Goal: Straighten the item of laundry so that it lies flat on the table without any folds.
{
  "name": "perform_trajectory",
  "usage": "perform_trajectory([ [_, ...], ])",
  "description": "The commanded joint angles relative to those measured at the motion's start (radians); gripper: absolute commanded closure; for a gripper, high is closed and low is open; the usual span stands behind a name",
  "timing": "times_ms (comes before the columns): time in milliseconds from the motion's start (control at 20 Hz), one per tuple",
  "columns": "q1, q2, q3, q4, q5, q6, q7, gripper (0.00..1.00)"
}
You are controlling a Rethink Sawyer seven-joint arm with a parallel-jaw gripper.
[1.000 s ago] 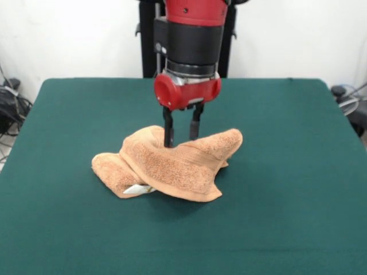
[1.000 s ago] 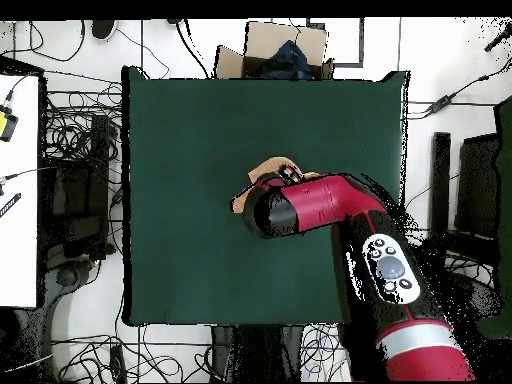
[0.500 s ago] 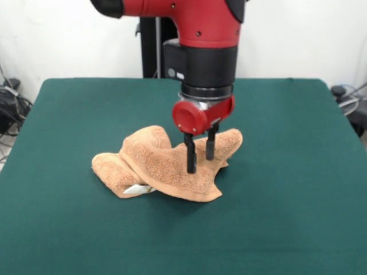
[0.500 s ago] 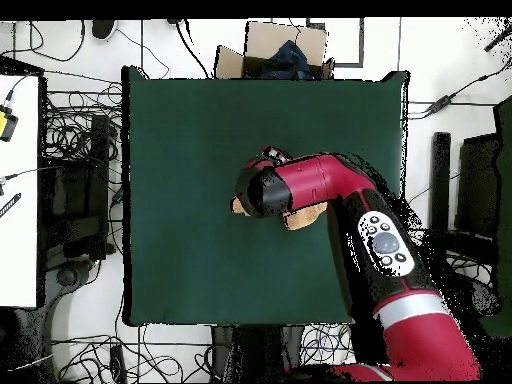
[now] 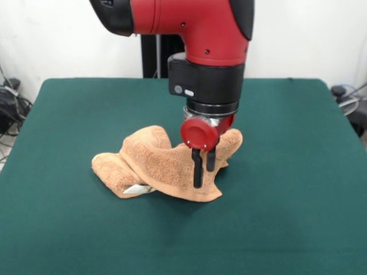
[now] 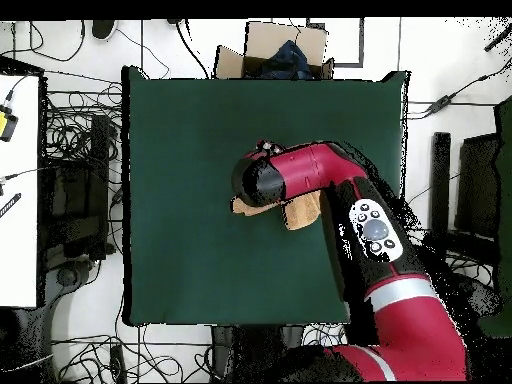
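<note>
**Towel bunched, flattening not yet begun**

Crumpled orange-tan towel (image 5: 166,166) near the middle of the green desk (image 5: 287,217), slightly left of centre in the front view. Heaped in thick folds: one hump rising at the centre, a rolled lobe at lower left, another lobe toward upper right. Small white tag (image 5: 136,188) poking out along the lower edge. Nothing spread flat anywhere; every part doubled over or ridged.

Gripper (image 5: 203,166) pointing straight down in front of the heap's right half, tips low against the cloth near its front edge. Fingers (image 5: 197,168) dark, slim, spread a little with a narrow gap between them, apparently pinching nothing; cannot tell for certain whether cloth sits between the tips. In the overhead view, most of the towel hidden beneath the red arm (image 6: 330,180), only a bit showing at its lower edge.

Judged progress: essentially none. Left to do: seize an edge or corner, draw it outward, open each fold, smooth the cloth flat.
</note>
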Motion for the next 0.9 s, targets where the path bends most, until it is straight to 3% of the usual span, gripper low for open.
perform_trajectory([
  [50,0.042,0.037,0.013,-0.055,-0.086,0.106,-0.135,0.00],
  [400,0.059,0.062,-0.020,-0.070,-0.098,0.195,-0.148,0.00],
  [900,0.092,0.084,-0.070,-0.141,-0.193,0.326,-0.223,0.00],
])
